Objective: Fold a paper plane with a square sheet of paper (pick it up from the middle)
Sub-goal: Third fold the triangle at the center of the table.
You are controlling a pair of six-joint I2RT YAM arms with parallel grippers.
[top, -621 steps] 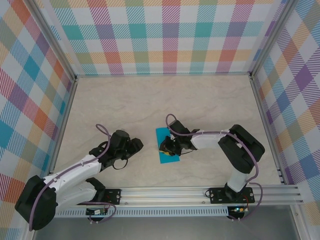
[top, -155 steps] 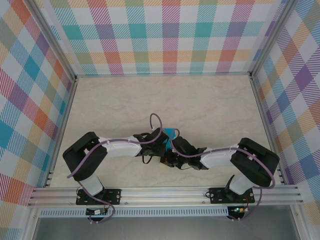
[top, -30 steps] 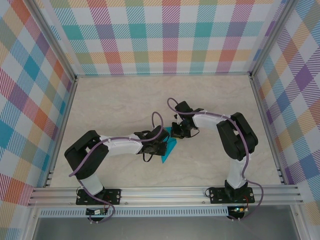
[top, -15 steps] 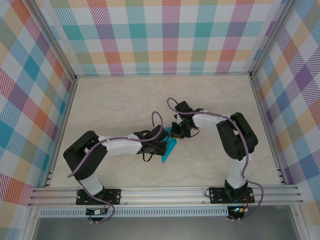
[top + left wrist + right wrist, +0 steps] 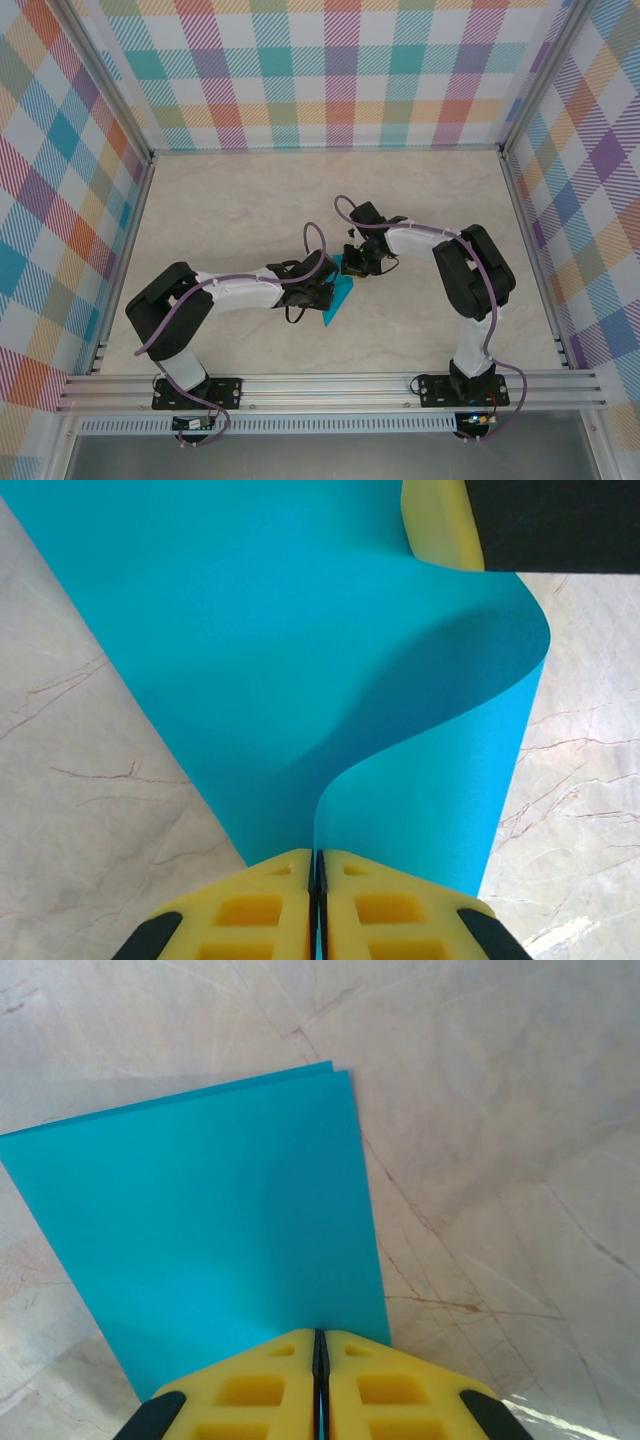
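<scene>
Pastel plaid walls [image 5: 340, 70] close in on three sides of a pale, marble-veined tabletop [image 5: 250, 200], where the left arm [image 5: 240, 290] and the right arm [image 5: 420, 238], both white and black, meet near the middle over a teal sheet of paper [image 5: 340, 294]; from overhead the sheet shows as a narrow sliver between the two wrists, slanting down toward the aluminium rail [image 5: 340, 385] at the near edge, its lower tip clear of both arms. At close range the left gripper [image 5: 317, 868] has its yellow pads pressed together with no gap, one edge of the sheet pinched between them; ahead of the pads the paper bends into a soft S-shaped curl, bright on one flank and shadowed on the other. At the top of that same wrist view a yellow fingertip [image 5: 438, 520] of the other arm sits against the far edge of the sheet, with a black housing beside it. The right gripper [image 5: 320, 1345] is likewise clamped tight on the paper, its pads meeting along a thin dark seam; beyond them the sheet stretches away smooth and flat, with the veined surface behind it; two layers show at its far edge, one slightly offset from the other, so the sheet is folded over on itself.
</scene>
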